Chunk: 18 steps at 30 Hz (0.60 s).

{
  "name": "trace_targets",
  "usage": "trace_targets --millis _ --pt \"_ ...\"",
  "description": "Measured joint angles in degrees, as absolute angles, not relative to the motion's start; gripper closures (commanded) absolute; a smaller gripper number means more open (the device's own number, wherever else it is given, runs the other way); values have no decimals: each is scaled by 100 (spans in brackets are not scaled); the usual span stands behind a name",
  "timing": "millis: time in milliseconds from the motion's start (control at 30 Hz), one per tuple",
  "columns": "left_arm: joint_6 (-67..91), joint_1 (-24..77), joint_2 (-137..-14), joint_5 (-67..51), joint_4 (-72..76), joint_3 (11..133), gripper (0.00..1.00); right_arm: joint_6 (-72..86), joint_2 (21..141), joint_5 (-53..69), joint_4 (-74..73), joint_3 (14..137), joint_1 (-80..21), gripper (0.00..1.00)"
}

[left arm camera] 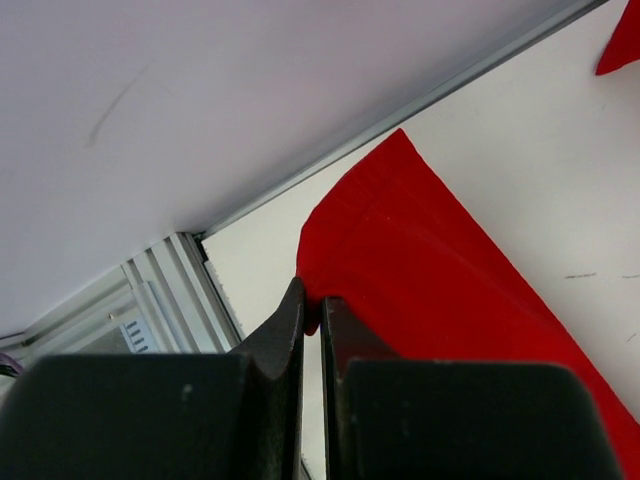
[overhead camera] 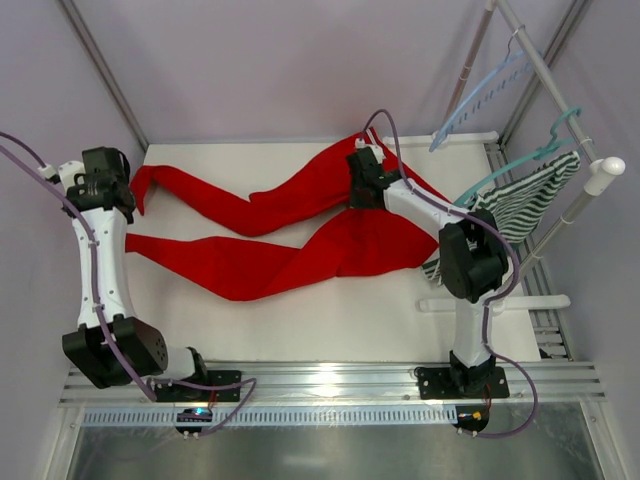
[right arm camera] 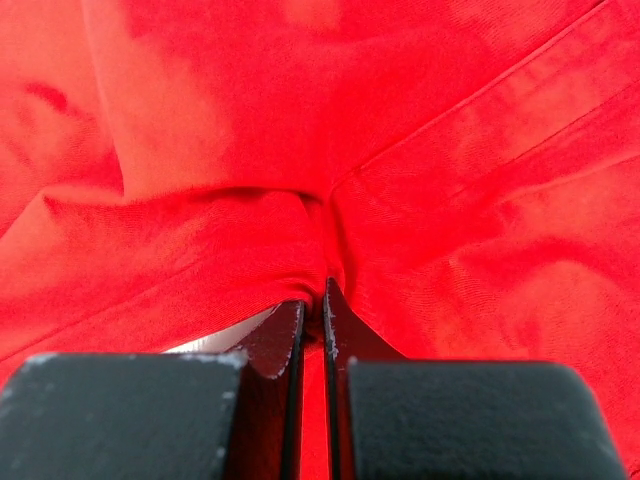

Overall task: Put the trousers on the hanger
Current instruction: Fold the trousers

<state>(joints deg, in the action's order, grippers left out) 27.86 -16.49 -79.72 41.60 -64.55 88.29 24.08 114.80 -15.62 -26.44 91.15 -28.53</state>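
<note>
The red trousers [overhead camera: 290, 235] lie spread across the white table, both legs running to the left. My left gripper [overhead camera: 128, 190] is shut on the cuff of the lower leg; the left wrist view shows the red cloth [left arm camera: 440, 270] pinched between its fingers [left arm camera: 312, 310]. My right gripper [overhead camera: 362, 195] is shut on a fold of the trousers near the crotch, which fills the right wrist view [right arm camera: 330, 180]. The pale blue hanger [overhead camera: 480, 100] hangs on the rail at the back right, apart from both grippers.
A darker teal hanger [overhead camera: 530, 155] carries a green-and-white striped garment [overhead camera: 520, 205] on the white rail [overhead camera: 590, 190] at the right. Grey walls close the back and sides. An aluminium rail [overhead camera: 330, 385] runs along the near edge.
</note>
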Motion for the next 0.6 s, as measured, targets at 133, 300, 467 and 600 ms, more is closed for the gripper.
trace_targets --millis 133,300,467,600 --pt "2775 -1678 -7802 3994 -6427 8394 100 2274 11325 -1203 -2672 8989 -2810 72" --pt "2753 -1691 -7795 3739 -6366 8082 100 1704 10536 -193 -2486 8191 -2786 52" --pt "2845 -1741 -7813 3468 -6326 8088 100 871 9275 762 -1822 7194 -3072 46" --pt "3020 -1776 -7802 3127 -6272 8086 100 80 8812 1319 -1339 6963 -3918 46"
